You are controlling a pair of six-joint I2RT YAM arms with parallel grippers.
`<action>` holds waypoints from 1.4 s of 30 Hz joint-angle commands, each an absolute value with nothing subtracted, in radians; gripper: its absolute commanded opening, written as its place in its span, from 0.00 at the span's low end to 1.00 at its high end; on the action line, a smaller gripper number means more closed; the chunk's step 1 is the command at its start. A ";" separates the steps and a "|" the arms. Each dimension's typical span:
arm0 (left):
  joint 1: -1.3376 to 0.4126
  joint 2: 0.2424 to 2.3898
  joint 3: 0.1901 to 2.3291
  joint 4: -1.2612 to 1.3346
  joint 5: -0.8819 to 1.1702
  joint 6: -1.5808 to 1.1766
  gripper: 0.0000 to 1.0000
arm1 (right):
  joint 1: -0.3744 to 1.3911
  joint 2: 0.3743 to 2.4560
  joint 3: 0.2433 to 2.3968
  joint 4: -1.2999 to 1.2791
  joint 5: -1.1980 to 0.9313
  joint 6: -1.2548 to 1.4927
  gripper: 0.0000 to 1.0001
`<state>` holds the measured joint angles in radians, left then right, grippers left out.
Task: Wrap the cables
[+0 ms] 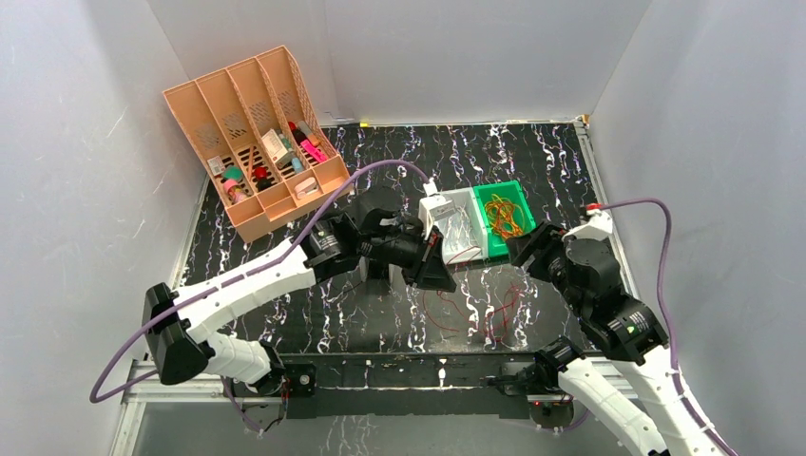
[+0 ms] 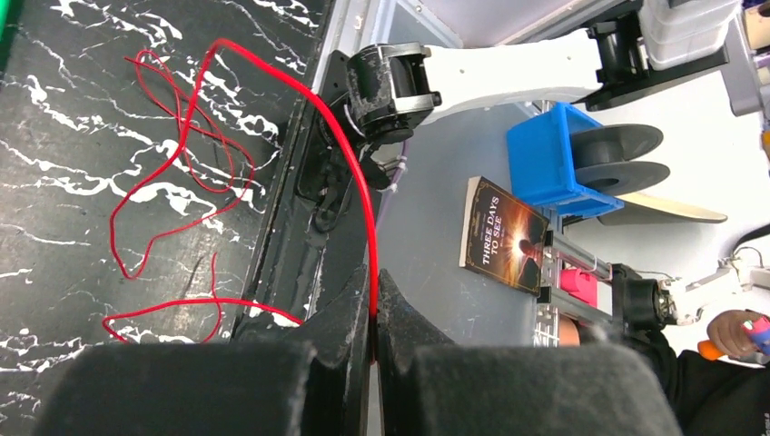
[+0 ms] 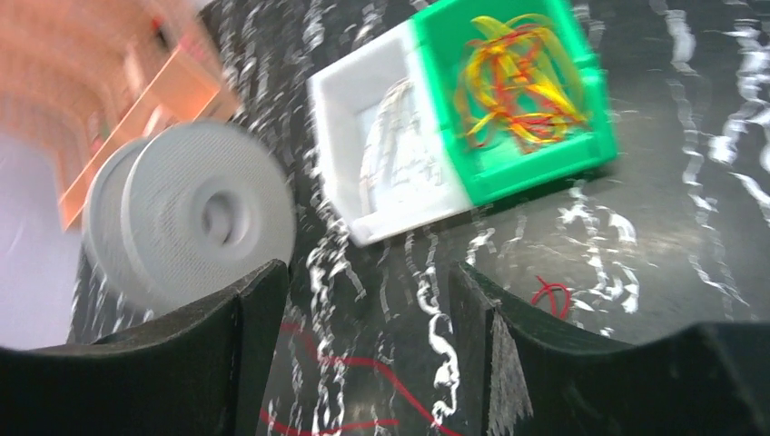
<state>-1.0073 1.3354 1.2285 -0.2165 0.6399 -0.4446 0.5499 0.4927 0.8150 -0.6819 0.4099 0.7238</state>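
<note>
The cable is a thin red wire. My left gripper is shut on one strand of the wire, which arcs up from the jaws and falls into loose loops on the black marbled table. In the top view the left gripper hangs over the table's middle, with the wire's loops below it toward the front edge. My right gripper is open and empty above a stretch of the wire. A grey spool sits just beyond its left finger. In the top view the right gripper is right of the left one.
A white bin and a green bin with yellow and red bands stand side by side behind the grippers. A peach desk organizer with small items is at the back left. White walls enclose the table on three sides.
</note>
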 commanded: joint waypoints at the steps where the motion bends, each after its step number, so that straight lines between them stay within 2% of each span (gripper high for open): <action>1: -1.012 1.362 1.327 -0.377 0.606 -0.384 0.00 | 0.549 0.491 0.868 -0.533 0.045 0.518 0.73; 15: -1.012 1.444 1.540 -0.743 0.601 -0.166 0.00 | 0.549 0.555 0.962 -0.359 -0.571 0.254 0.71; 26: -1.013 1.452 1.580 -0.838 0.656 -0.075 0.00 | 0.549 0.617 0.870 -0.120 -0.775 0.220 0.76; 29: -1.012 1.446 1.576 -0.841 0.660 -0.068 0.00 | 0.549 0.654 0.847 -0.076 -0.852 0.214 0.72; 39: -1.013 1.410 1.545 -0.826 0.669 -0.051 0.00 | 0.551 0.667 0.718 0.069 -0.893 0.276 0.63; 42: -1.012 1.410 1.537 -0.821 0.677 -0.051 0.00 | 0.551 0.662 0.707 0.072 -0.899 0.274 0.52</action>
